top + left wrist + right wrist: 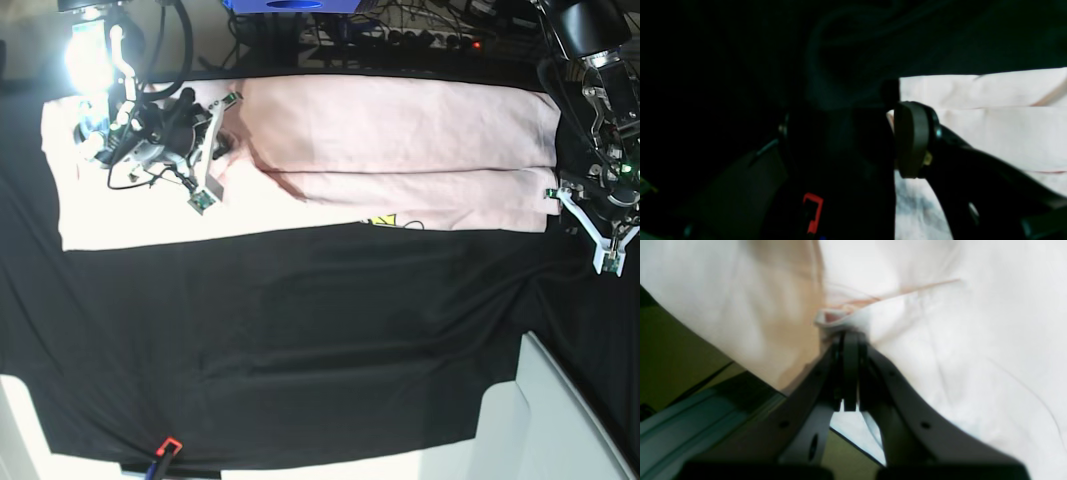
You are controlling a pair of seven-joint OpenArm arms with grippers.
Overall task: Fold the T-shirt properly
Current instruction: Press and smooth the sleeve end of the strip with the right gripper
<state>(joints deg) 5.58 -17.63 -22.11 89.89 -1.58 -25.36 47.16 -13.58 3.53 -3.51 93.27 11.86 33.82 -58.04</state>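
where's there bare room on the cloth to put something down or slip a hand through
The widest bare stretch is the black table cloth in front of the T-shirt, down to the white panels along the near edge. It is crowded along the far edge: the right tool pinches the shirt there, and the left tool sits beside its other end.

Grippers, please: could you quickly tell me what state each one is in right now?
Left gripper: open, holding nothing, beside the edge of the T-shirt.
Right gripper: shut on a fold of the T-shirt.
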